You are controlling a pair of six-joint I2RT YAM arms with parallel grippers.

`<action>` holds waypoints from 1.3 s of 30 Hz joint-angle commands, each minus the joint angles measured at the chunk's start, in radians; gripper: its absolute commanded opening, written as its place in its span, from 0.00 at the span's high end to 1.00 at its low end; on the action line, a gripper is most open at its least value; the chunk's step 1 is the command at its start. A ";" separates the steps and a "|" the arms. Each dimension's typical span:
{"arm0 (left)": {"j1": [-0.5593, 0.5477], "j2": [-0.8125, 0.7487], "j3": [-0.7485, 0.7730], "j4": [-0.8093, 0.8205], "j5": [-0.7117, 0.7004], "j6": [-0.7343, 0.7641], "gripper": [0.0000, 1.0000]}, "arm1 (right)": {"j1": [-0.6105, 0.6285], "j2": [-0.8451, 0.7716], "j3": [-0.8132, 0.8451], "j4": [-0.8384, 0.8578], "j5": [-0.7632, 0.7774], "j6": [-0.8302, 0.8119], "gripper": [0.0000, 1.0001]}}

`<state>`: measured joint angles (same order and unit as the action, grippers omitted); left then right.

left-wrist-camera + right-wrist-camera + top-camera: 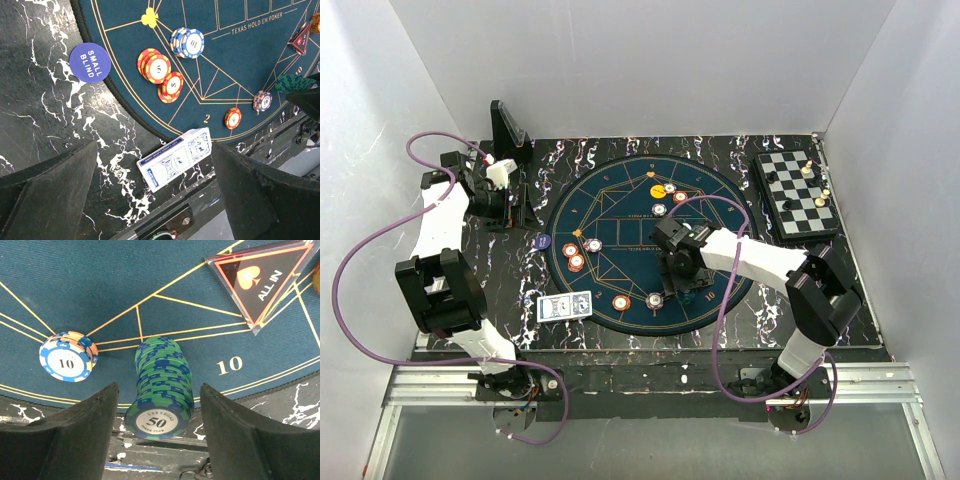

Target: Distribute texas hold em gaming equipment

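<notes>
On mat (100, 280), "ALL IN" marker (260, 282), "10" chips (67, 360)

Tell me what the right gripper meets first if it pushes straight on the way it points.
The green chip stack, standing between the right gripper's open jaws, gaps either side; behind it, likely the blue mat.

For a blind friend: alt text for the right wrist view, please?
A stack of green 50 chips stands inside the open right gripper on a blue mat. A 10 chip pile sits left, an ALL IN triangle upper right.
</notes>
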<state>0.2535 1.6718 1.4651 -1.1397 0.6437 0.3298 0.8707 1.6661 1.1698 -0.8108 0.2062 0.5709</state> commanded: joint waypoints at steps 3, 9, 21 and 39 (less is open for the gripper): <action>0.006 -0.044 0.005 0.018 0.016 0.002 0.02 | 0.001 0.000 -0.019 0.032 -0.010 0.014 0.35; 0.006 -0.040 0.000 0.020 0.016 0.002 0.02 | 0.002 -0.014 -0.015 0.024 -0.005 0.020 0.42; 0.006 -0.046 -0.025 0.032 0.010 0.008 0.02 | 0.001 -0.040 0.034 -0.036 0.035 0.007 0.54; 0.006 -0.055 -0.040 0.041 0.011 0.011 0.02 | 0.001 -0.016 0.048 -0.041 0.039 -0.014 0.54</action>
<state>0.2535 1.6718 1.4326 -1.1141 0.6430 0.3302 0.8707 1.6630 1.2026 -0.8612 0.2363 0.5671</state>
